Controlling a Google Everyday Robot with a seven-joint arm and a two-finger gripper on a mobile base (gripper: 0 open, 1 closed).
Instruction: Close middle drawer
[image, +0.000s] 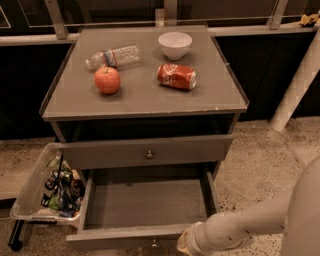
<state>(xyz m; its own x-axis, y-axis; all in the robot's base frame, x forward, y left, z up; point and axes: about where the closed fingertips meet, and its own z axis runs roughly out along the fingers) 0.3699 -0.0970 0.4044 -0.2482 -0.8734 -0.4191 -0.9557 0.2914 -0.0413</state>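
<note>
Speckled stone floor (255, 155) ran around a grey cabinet set against a dark wall, and on its tabletop (150, 100) we saw a red apple (107, 80), a clear water bottle (114, 56) lying on its side, a white bowl (175, 45) and a red soda can (177, 76), also on its side. Below the tabletop the taller-fronted upper drawer (100, 152) sat nearly flush, its brass knob (149, 154) facing us. Under it the middle drawer (145, 205) stood pulled well out toward us, with nothing on its grey floor and its front board along the bottom of the view (the small knob (154, 243) only just showed at the frame edge). The end effector (184, 243) was at the lower right, carried by the pale arm (240, 227) reaching in from the right. It sat just beside the drawer's front board, right of the knob, though we could not tell whether it touched the wood. Whether the end effector was wide or narrow we could not tell. To the left of the open drawer stood a clear plastic bin (30, 190) holding snack packets (60, 192).
</note>
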